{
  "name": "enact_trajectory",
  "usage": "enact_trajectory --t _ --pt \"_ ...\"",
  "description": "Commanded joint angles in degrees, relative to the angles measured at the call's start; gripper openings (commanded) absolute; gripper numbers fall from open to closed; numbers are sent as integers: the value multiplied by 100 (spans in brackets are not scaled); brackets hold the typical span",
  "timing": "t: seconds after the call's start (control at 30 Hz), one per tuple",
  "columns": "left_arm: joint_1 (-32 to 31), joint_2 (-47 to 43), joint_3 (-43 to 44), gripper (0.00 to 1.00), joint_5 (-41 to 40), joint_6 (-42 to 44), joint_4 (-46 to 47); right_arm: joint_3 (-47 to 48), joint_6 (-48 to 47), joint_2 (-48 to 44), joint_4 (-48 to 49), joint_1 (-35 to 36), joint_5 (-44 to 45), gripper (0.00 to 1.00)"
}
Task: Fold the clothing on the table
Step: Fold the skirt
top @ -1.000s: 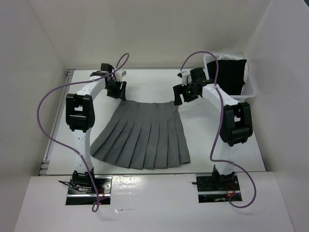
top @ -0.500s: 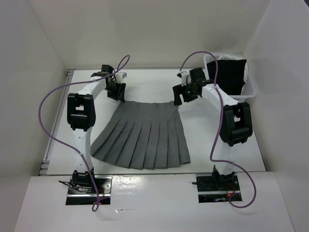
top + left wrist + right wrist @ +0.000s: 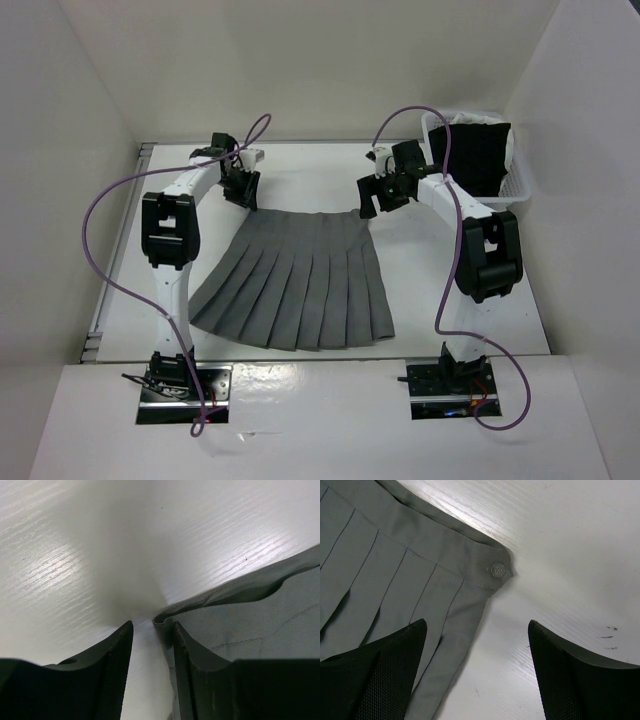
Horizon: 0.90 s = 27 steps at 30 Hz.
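Top external view: the clothing, a grey pleated skirt, lies flat on the table, with its hem toward the arm bases and its waistband on the far side.
Left gripper: at the waistband's left corner. In the left wrist view its jaws stand a narrow gap apart around the corner's edge, with bare table showing between them.
Right gripper: jaws wide apart, holding nothing, over the right corner by the button.
Far right: a basket holds a black garment.

No readable text, labels, brands or numbers anywhere, skirt plain, its button unmarked, bench without print.
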Motion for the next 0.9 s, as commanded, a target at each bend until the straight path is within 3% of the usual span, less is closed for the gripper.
enact_trajectory --t 0.0,0.07,0.23,0.63,0.7,0.87 --pt "-25 103 -16 45 143 260 -143 34 -64 -34 147 56 35 86" --pt "-25 50 -69 39 143 260 -143 34 -64 -34 148 56 35 86" --pt "-25 -3 -122 34 143 365 -205 34 -11 -87 148 56 35 86" --pt "-25 -187 -315 34 336 655 -574 535 -11 414 16 56 158 86" --pt "-25 -309 -368 39 336 656 -574 535 -11 414 16 108 158 86" --pt "-25 -372 -368 42 336 708 -688 482 -11 362 77 109 158 86"
